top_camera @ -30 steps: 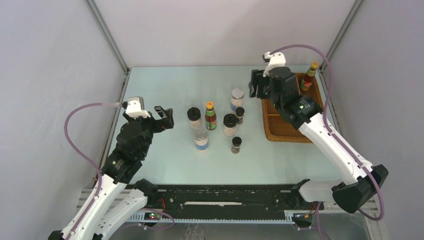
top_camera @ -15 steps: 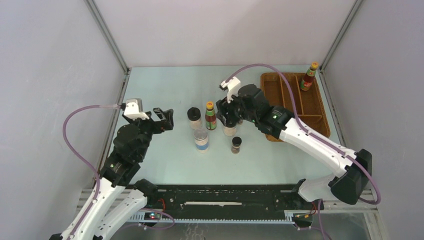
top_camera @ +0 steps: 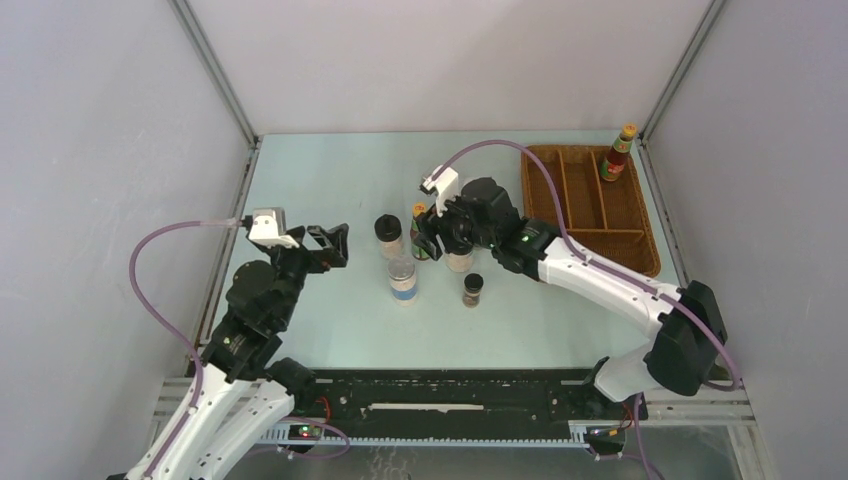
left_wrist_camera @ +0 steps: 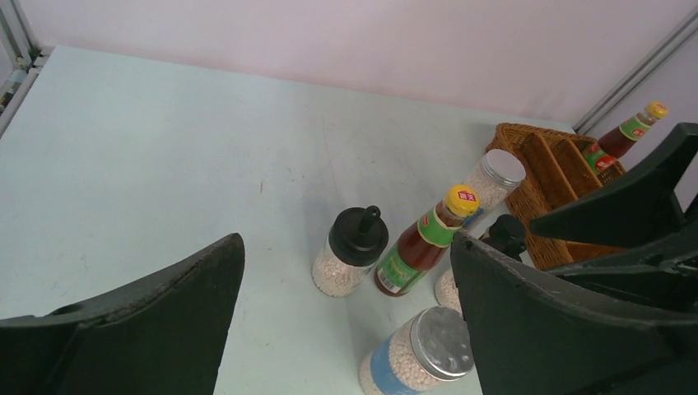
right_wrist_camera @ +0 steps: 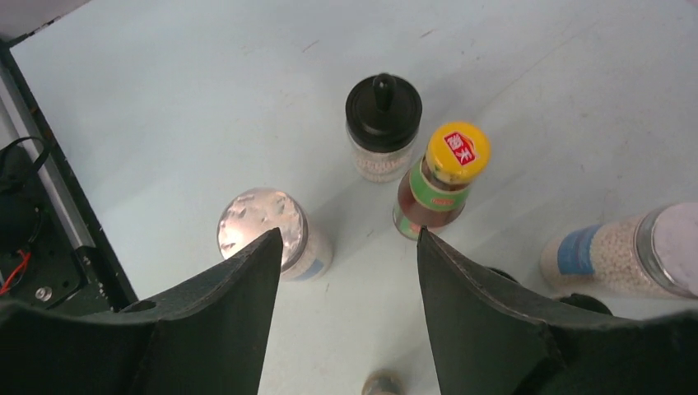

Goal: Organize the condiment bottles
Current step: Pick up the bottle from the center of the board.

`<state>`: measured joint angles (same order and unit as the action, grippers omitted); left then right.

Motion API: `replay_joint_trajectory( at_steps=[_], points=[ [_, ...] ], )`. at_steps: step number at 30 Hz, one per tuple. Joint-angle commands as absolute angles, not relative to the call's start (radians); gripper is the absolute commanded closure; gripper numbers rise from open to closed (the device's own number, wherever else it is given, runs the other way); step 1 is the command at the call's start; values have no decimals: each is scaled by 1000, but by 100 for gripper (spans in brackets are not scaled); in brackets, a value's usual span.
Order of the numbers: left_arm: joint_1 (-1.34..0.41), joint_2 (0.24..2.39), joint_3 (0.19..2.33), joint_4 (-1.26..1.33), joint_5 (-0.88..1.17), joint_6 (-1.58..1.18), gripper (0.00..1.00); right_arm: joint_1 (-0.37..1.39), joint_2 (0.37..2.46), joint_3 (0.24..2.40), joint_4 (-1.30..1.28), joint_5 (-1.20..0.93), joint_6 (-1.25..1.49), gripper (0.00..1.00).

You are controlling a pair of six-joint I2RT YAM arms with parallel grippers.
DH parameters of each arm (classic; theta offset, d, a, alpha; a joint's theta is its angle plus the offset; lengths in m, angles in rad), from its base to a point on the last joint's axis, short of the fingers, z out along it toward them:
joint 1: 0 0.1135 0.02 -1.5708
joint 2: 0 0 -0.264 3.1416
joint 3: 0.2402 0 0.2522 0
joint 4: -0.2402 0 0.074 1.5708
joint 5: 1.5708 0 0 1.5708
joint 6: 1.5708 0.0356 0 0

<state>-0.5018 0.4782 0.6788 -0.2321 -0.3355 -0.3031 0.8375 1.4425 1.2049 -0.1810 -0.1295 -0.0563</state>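
Eight bottles can be counted, seven standing on the table left of the wicker tray and one inside it. Nearest, left of the tray's near corner, a tiny dark jar and a silver-lidded jar stand upright and apart. Farther left of the tray, the left pincer hangs with its fingers spread wide, holding nothing, aimed at the cluster but clear of it. A little farther back, the right pincer hovers over the cluster with its fingers apart and only bare table in the gap. A black-lidded white jar shows half hidden under its body. The red sauce bottle stands just past the tip of its farther finger, untouched. A black-lidded jar stands beyond the gap, close beside that bottle. A second silver-lidded jar stands on the far side of that finger, outside the grip. Farthest, the other red bottle stands upright in the tray's far right corner.
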Motion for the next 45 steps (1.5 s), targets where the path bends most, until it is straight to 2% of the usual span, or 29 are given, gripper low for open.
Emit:
replay_joint_trajectory(
  at_steps=[1,13,45],
  points=[
    [-506,462,658,-168,-305,-268,0,833,1471,1204,-37,-114,-82,30],
    [-506,465,629,-127,-264,-258,0,782,1529,1206,60,-77,-84,28],
    [-506,479,614,-96,-229,-238,0,710,1693,1206,191,-185,-51,28]
  ],
)
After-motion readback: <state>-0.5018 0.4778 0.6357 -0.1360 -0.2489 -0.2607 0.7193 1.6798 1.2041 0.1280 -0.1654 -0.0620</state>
